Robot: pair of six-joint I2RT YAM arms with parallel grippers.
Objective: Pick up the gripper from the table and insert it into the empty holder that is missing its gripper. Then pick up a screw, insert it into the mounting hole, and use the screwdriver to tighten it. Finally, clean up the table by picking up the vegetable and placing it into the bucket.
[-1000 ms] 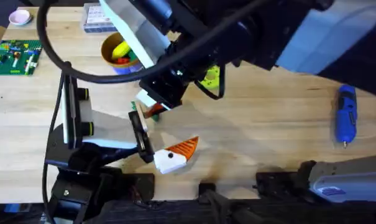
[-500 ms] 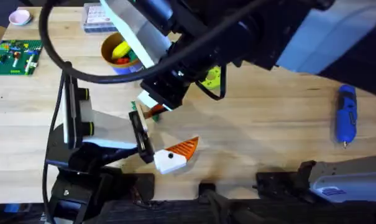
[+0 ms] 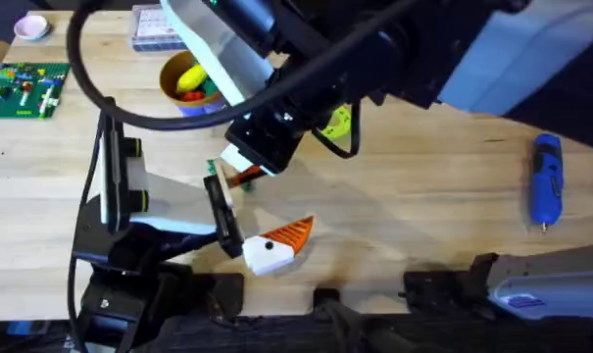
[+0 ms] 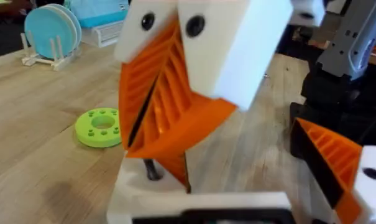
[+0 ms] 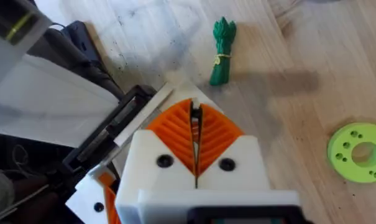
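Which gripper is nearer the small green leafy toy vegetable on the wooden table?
Right. The right gripper hangs just beside the green leafy toy vegetable; the left gripper sits farther off, toward the arm bases.

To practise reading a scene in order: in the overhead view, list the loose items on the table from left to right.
Green circuit board → blue pot of toy food → green leafy toy vegetable → green ring disc → blue screwdriver.

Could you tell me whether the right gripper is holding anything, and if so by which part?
The right gripper is shut pad to pad; the vegetable lies free beyond it. Whether it pinches anything cannot be told.
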